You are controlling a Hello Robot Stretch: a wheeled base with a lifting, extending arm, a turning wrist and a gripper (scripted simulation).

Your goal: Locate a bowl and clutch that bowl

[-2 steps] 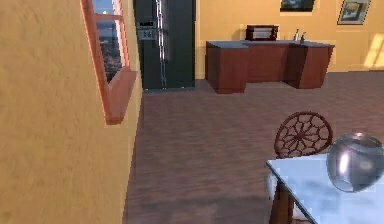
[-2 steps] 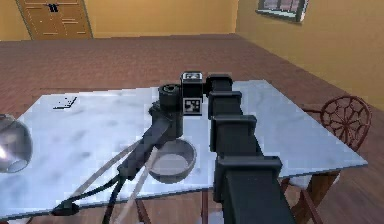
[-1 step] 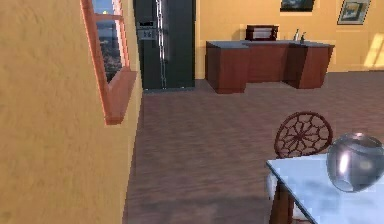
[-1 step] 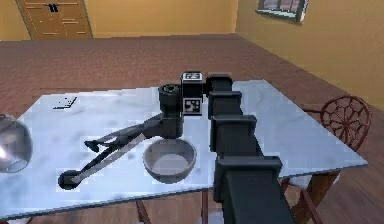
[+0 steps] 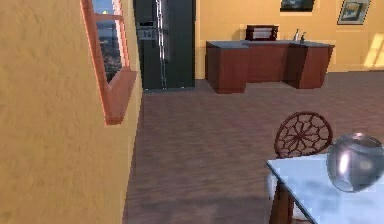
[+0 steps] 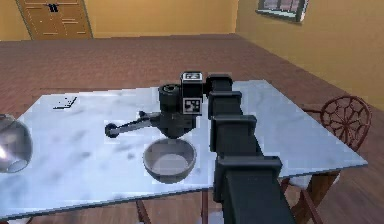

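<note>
Arm (image 6: 240,150) and gripper (image 6: 118,128) reach near the bowl (image 6: 168,160) on the table (image 6: 80,170): found, I judge, grasp seemingly left, though whether the gripper holds anything I cannot tell.

A glass globe (image 5: 355,162) stands on the pale table (image 5: 310,195) beside a round-backed wooden chair (image 5: 303,135); farther off, a black fridge (image 5: 165,45) and brown counter (image 5: 268,62) line the yellow wall (image 5: 230,20)

Glossy pale marbled table (image 6: 290,115), matt grey bowl (image 6: 168,160), matt black arm (image 6: 235,130), shiny glassy globe (image 5: 355,162), dark wood-plank floor (image 5: 200,130), glossy black fridge (image 5: 165,45), carved wooden chair (image 5: 303,135).
</note>
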